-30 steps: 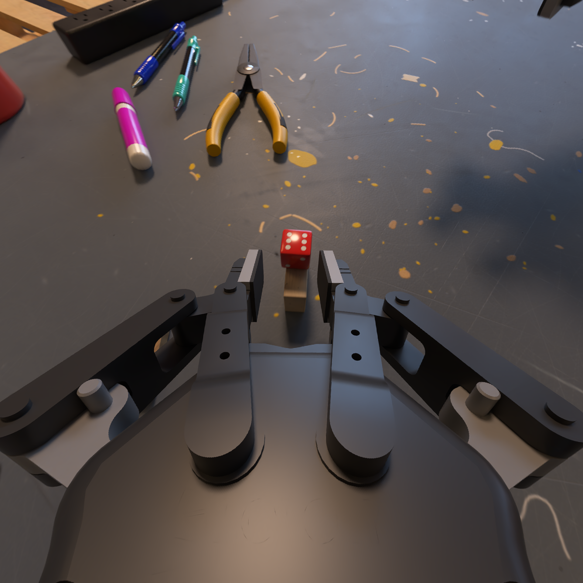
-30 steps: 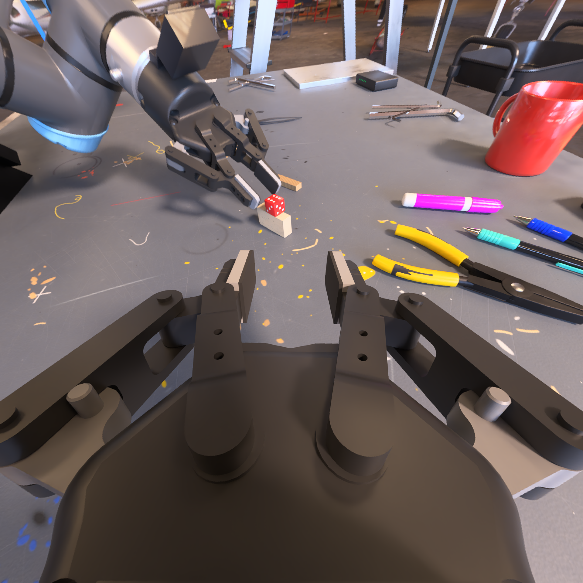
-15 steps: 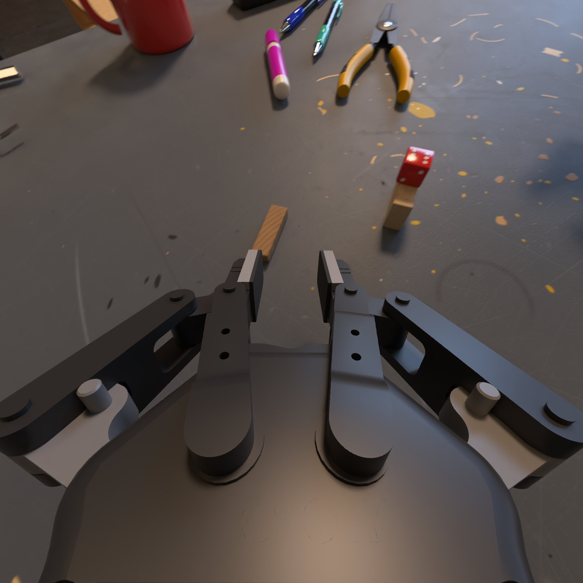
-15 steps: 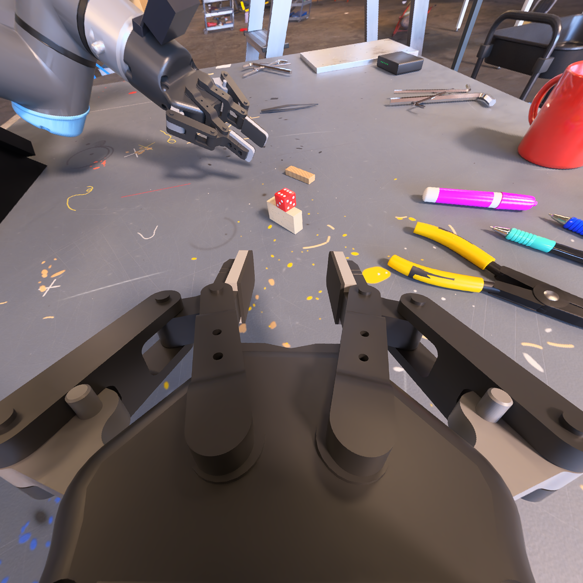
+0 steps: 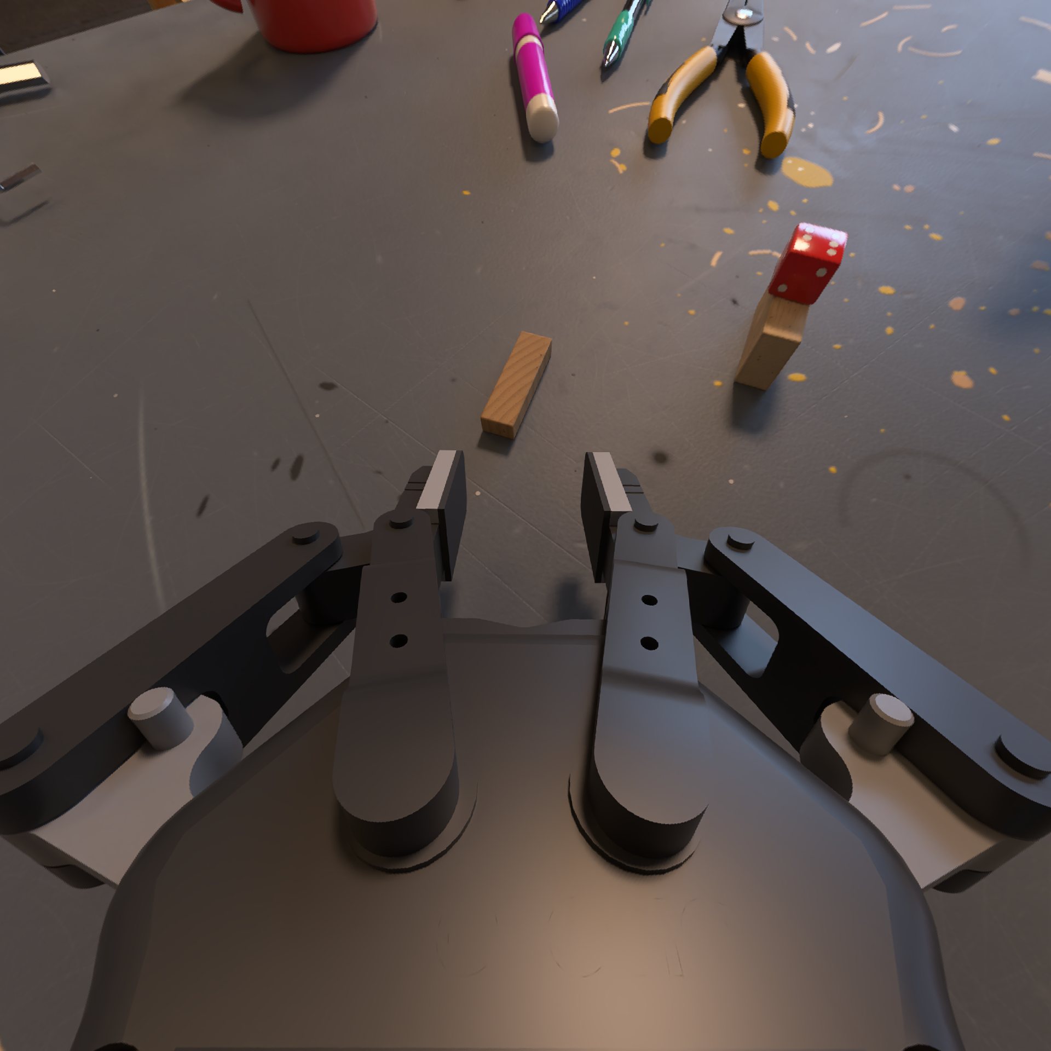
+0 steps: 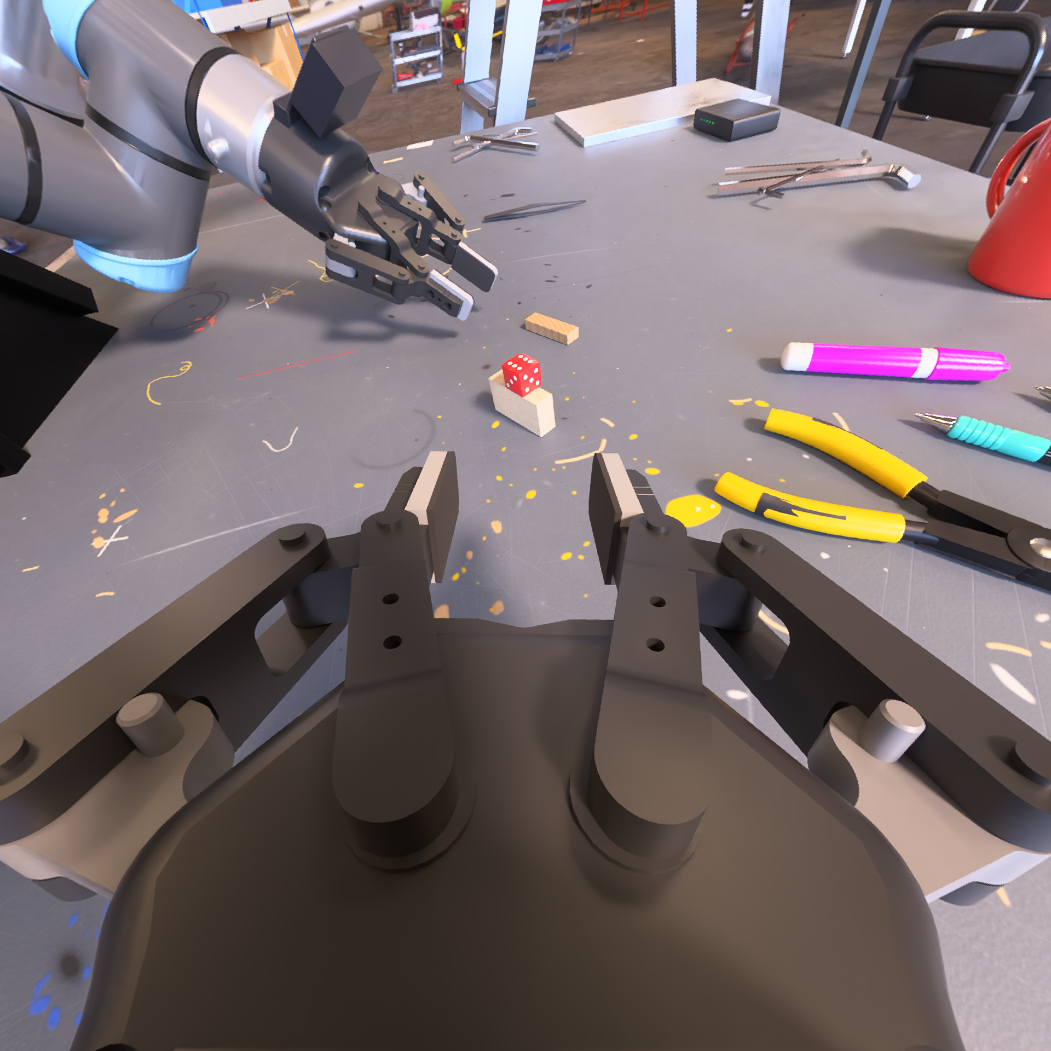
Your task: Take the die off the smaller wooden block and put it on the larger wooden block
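A red die point(image 5: 807, 267) sits on top of a pale wooden block point(image 5: 770, 341) at the right of the left wrist view. A flat brown wooden block point(image 5: 517, 384) lies on the table just ahead of my left gripper point(image 5: 520, 472), which is open and empty. In the right wrist view the die point(image 6: 521, 374) and the pale block point(image 6: 526, 409) are ahead of my right gripper point(image 6: 523, 472), which is open and empty. The brown block point(image 6: 551, 328) lies behind them. The left gripper point(image 6: 472, 284) hovers to their left.
Yellow-handled pliers point(image 6: 853, 483), a magenta marker point(image 6: 893, 361), a teal pen point(image 6: 995, 438) and a red mug point(image 6: 1018, 227) lie to the right. Metal tools point(image 6: 813, 173), tweezers point(image 6: 534, 209) and a black box point(image 6: 736, 119) are at the back.
My left gripper has drawn away from the die and swung over to face the brown block. The die stays on the pale block. My right gripper has edged closer to them.
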`<state>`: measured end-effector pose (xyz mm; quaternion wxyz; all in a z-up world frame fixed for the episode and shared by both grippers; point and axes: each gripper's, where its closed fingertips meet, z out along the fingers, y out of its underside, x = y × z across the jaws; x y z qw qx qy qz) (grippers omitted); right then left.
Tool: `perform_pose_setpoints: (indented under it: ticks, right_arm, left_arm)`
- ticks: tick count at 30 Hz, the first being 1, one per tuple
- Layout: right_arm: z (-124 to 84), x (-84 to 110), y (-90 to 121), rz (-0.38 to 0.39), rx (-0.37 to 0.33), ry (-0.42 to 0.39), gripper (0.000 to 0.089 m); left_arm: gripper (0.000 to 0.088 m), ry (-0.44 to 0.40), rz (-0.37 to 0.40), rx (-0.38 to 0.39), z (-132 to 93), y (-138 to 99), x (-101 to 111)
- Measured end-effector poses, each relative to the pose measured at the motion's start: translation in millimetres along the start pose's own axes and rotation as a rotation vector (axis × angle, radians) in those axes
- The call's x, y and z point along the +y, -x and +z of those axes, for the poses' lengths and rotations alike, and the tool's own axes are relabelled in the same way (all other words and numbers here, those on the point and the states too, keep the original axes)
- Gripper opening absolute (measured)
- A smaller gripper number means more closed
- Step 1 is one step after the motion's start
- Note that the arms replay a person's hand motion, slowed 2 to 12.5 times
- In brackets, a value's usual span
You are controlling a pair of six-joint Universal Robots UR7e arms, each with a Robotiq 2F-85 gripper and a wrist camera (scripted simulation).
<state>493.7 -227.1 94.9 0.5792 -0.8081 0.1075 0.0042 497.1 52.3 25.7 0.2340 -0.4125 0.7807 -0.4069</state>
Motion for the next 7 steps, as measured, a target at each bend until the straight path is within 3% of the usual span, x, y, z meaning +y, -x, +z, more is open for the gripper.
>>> perform_pose_setpoints:
  ticks: [7]
  right_arm:
    - [1.0, 0.9, -0.4, 0.01, -0.001, 0.0, 0.0422]
  left_arm:
    - [0.0392, 0.043, 0.055, -0.055, 8.0, 7.9, 8.7]
